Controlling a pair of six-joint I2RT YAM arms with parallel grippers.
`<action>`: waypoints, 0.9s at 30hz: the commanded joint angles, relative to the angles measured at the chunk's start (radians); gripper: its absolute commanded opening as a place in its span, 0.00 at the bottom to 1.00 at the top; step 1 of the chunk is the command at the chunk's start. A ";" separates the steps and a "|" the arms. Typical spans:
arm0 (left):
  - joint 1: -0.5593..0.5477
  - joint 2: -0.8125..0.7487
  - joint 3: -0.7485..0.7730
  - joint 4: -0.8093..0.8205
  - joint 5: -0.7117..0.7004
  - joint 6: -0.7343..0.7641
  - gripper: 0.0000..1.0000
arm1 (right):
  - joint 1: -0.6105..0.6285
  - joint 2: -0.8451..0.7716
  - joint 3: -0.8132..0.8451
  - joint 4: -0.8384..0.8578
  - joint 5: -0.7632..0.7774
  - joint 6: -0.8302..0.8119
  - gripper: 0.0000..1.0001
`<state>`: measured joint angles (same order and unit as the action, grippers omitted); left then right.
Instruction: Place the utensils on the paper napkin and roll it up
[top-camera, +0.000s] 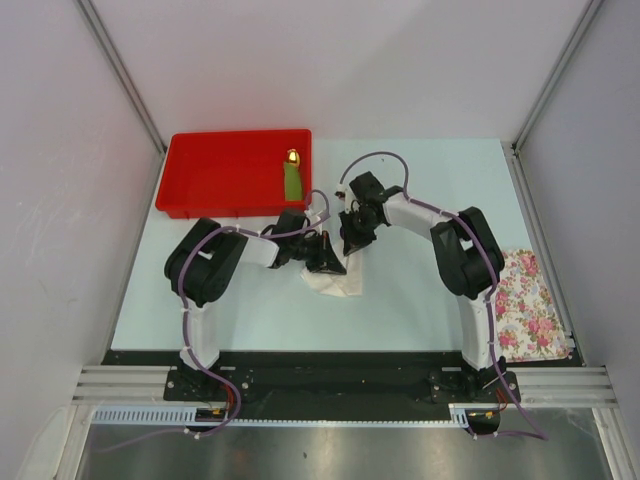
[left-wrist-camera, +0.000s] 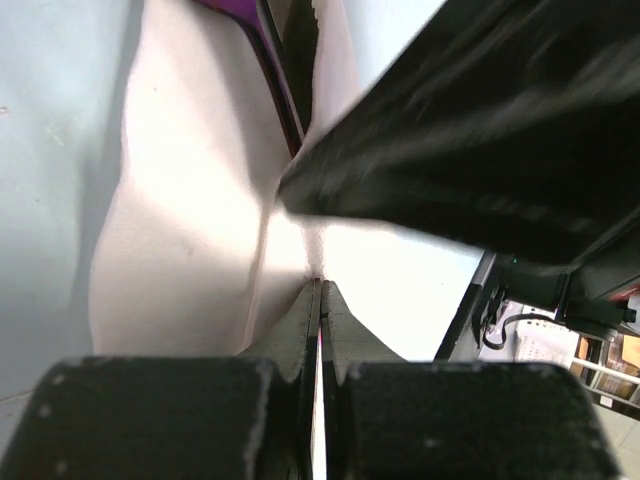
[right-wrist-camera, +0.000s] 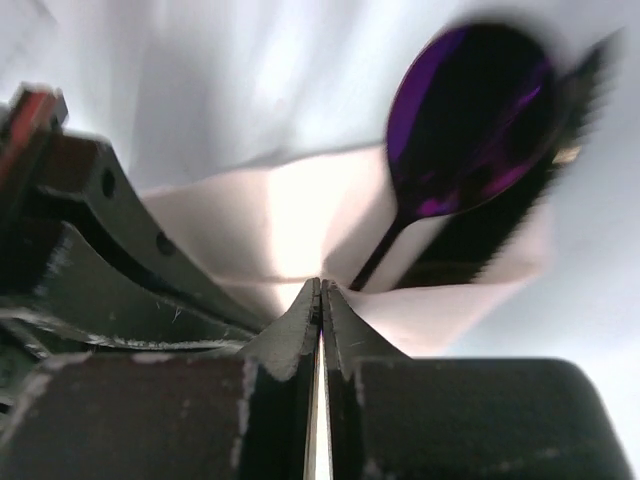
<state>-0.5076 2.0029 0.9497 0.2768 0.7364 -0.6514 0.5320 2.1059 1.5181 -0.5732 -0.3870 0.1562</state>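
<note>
The white paper napkin lies crumpled at the table's middle under both grippers. My left gripper is shut on a napkin edge; its wrist view shows the jaws pinching the white paper, with a purple spoon part and the black knife lying in the fold beyond. My right gripper is shut on the napkin too. Its view shows the spoon with its purple bowl and the serrated black knife resting on the napkin.
A red tray at the back left holds the green piece with a gold tip. A flower-printed cloth lies at the right edge. The two grippers are close together; the other arm's dark body fills part of each wrist view.
</note>
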 joint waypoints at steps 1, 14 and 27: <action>0.004 0.036 -0.009 -0.068 -0.097 0.036 0.00 | -0.012 -0.067 0.100 -0.022 0.197 -0.066 0.04; 0.004 0.033 -0.003 -0.064 -0.089 0.036 0.00 | 0.011 0.009 0.171 -0.050 0.169 -0.050 0.01; 0.004 0.033 -0.002 -0.065 -0.092 0.033 0.00 | 0.029 0.065 0.185 -0.047 0.171 -0.072 0.00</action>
<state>-0.5076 2.0029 0.9501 0.2760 0.7361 -0.6514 0.5552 2.1471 1.6611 -0.6212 -0.2302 0.1104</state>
